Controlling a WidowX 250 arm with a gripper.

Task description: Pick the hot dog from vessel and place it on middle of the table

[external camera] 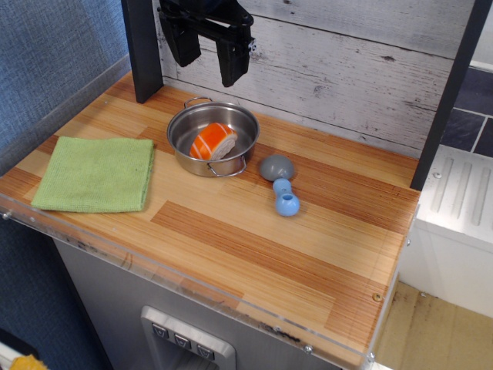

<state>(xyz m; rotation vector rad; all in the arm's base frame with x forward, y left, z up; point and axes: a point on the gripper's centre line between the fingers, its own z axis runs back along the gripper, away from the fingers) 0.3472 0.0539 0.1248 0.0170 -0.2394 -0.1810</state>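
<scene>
- The hand [208,55] hangs above the pot [213,139], fingers spread and empty, ready to descend.
- The hot dog [213,142] lies tilted inside the pot.
- The middle of the bench [254,254] is free for it.

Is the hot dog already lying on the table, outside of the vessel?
No, the hot dog lies inside the vessel, and the gripper hangs open above it.

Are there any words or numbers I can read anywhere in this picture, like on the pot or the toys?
None can be read.
The hot dog has only white stripes, no letters.
The vessel, green cloth and blue-grey toy are plain.
The small buttons under the table edge may have marks, but they are too small to read.
</scene>
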